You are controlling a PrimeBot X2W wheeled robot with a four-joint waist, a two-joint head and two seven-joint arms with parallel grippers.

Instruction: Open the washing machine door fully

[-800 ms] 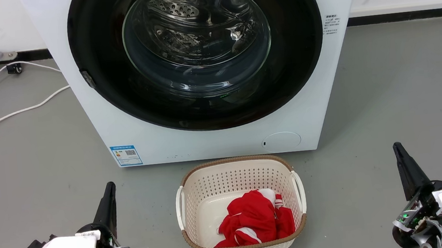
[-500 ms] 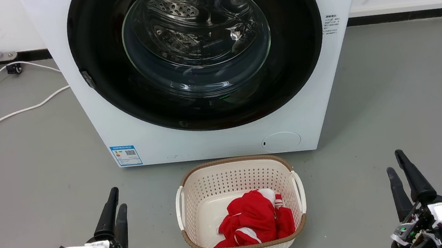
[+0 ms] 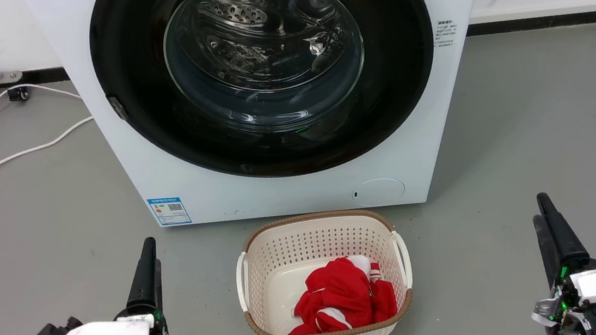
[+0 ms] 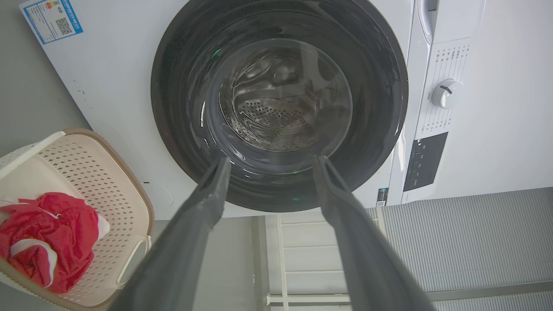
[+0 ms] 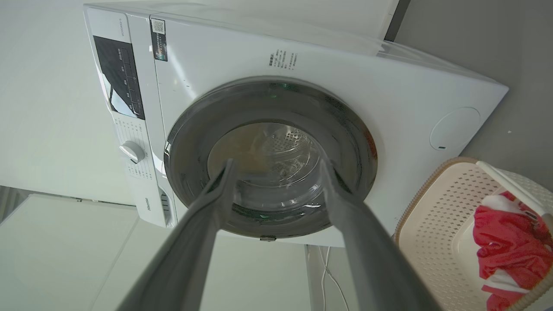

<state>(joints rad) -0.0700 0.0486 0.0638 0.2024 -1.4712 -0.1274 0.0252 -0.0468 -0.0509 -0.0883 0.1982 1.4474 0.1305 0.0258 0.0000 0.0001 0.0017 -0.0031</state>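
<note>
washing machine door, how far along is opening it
Done: nothing visible yet. The washing machine door sits shut, flush against the washing machine. In hand: the left tool and right tool are open and empty, on either side of the laundry basket, well short of the door; both wrist views face it. Left: reach the door, probably catch its edge, and swing it fully open.

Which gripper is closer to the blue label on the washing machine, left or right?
Left. The left gripper points up just below the blue label, apart from it. The right gripper is far off on the other side of the laundry basket.
</note>
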